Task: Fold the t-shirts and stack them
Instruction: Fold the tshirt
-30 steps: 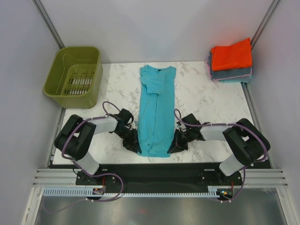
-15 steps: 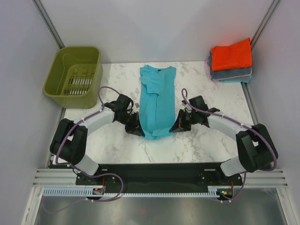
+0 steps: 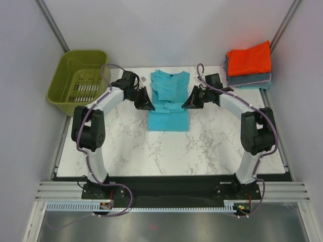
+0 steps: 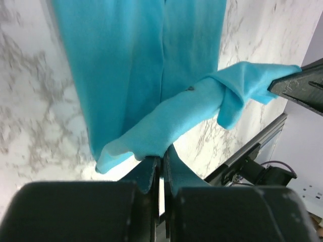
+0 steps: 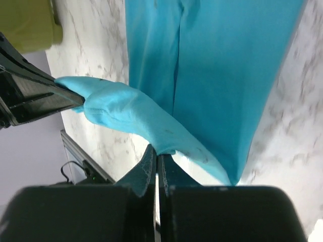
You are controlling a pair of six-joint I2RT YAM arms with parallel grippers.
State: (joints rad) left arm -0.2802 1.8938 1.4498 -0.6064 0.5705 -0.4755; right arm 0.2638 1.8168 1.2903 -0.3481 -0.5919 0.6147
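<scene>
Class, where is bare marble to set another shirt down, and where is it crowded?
Free: near half of the table, from the teal t-shirt to the front edge. Crowded: the far strip, with olive basket, left arm, right arm and folded t-shirt stack.

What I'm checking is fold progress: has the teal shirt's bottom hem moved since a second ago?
Yes. The left hand and right hand carried the teal t-shirt's hem from the near edge of the table up level with the green basket.

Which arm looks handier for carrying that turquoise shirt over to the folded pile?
Probably the right: its pincer grips the turquoise cloth t-shirt and is nearer the orange-topped folded pile in the far right corner.
</scene>
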